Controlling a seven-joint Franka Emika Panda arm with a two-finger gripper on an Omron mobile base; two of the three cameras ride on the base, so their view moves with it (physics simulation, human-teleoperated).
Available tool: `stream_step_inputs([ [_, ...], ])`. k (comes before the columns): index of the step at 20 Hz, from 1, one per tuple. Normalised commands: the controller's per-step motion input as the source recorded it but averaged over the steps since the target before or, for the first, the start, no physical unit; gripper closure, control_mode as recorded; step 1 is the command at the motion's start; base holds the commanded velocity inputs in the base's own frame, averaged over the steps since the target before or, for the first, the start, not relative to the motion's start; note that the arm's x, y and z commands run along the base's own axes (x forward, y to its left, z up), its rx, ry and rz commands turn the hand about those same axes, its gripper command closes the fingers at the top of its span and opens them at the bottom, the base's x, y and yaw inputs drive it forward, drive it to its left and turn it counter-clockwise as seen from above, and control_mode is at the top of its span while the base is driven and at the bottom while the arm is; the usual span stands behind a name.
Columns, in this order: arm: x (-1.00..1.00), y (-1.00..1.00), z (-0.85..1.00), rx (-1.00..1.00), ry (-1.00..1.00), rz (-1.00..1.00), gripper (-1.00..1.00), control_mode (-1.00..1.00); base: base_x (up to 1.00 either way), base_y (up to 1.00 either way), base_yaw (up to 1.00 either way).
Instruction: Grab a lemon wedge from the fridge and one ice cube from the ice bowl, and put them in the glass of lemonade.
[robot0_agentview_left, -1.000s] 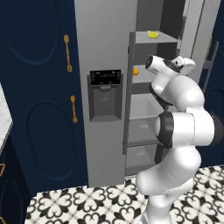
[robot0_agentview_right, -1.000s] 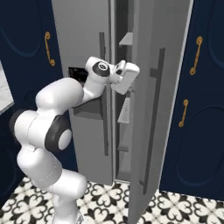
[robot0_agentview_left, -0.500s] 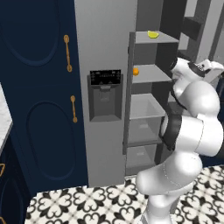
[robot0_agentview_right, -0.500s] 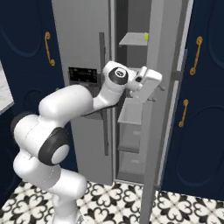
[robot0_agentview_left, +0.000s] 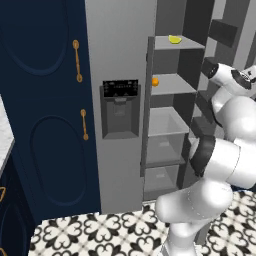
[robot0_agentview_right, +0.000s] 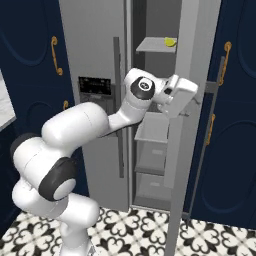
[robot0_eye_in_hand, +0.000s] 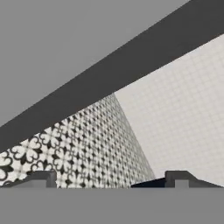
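Fridge (robot0_agentview_left: 120, 165) door is standing open, so I'm seeing the lemon wedge (robot0_agentview_left: 174, 39) upper right on the top shelf; my end effector (robot0_eye_in_hand: 109, 181) is hanging released, empty.

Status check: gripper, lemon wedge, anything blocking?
Gripper open, empty, by the grey fridge door. Small yellow lemon wedge on top shelf, untouched. Small round orange fruit one shelf below.
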Motion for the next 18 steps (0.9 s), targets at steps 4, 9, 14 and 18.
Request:
stream_step_inputs([
  [4, 0.17, 1.0, 0.47, -0.22, 0.0, 0.24, -1.0, -1.0, 0.0, 0.0, 0.0],
  [9, 0.9, 0.93, 0.0, -0.12, 0.1, 0.31, -1.0, -1.0, 0.0, 0.0, 0.0],
  [14, 1.0, 0.67, -0.04, -0.06, 0.23, 0.27, -1.0, -1.0, 0.0, 0.0, 0.0],
  [18, 0.94, 0.0, -0.17, -0.04, 0.26, 0.08, -1.0, -1.0, 0.0, 0.0, 0.0],
])
